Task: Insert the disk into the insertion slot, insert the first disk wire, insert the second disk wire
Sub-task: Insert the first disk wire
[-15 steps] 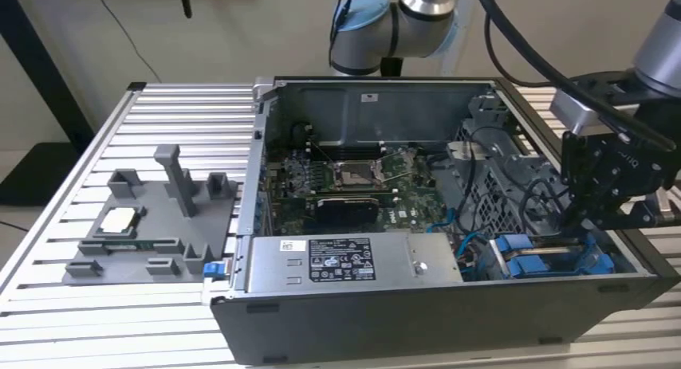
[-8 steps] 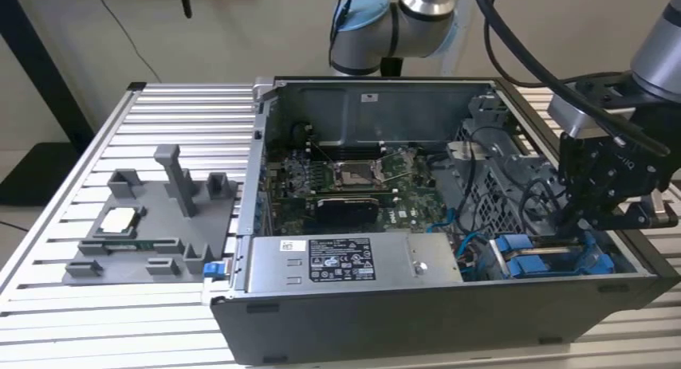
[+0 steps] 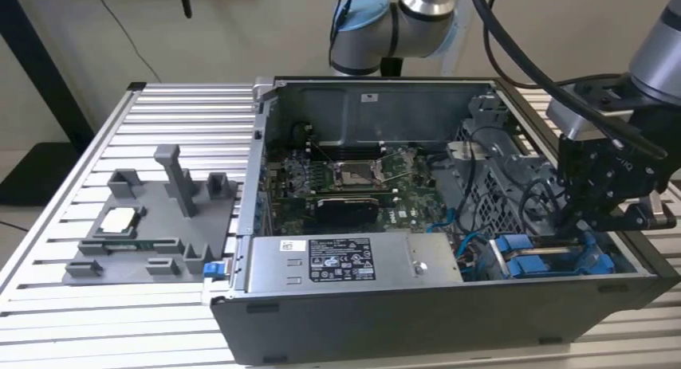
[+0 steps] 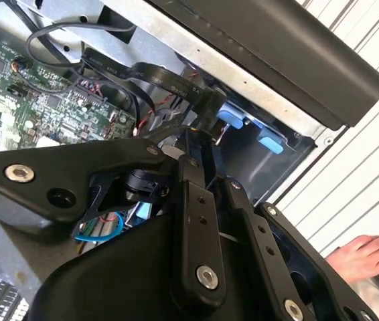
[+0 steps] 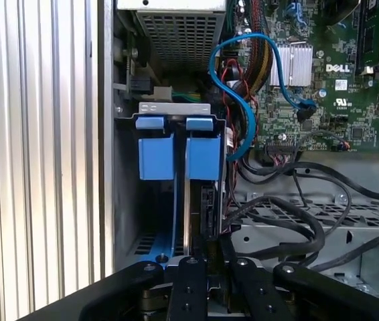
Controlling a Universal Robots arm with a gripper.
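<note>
Ribbed aluminium slats make up the table (image 3: pixel 64 305), and an open computer case (image 3: pixel 426 321) lies on its side on the half towards the exterior view's right. A grey fixture plate (image 3: pixel 149 225) with upright posts sits just beside the case, towards the table's edge on the exterior view's left. Inside the case, a grey power supply box (image 3: pixel 340 261) with a white sticker runs along the near wall, with the green motherboard (image 3: pixel 362 182) behind it.

The insertion slot (image 3: pixel 553 261) fills the case's near corner on the exterior view's right, its blue rails and tabs showing. In the first wrist view the disk (image 5: pixel 203 200) stands edge-on inside that slot, beneath one of two blue tabs and beside a looping blue cable (image 5: pixel 243 100).

The gripper (image 4: pixel 199 127) reaches down into this corner. Its jaws are pinched together on the connector end of a black flat wire (image 4: pixel 142 70), which trails back across the motherboard. The tips sit just beside the disk's edge.

A person's hand (image 4: pixel 363 257) rests on the table beyond the case's outer wall.
</note>
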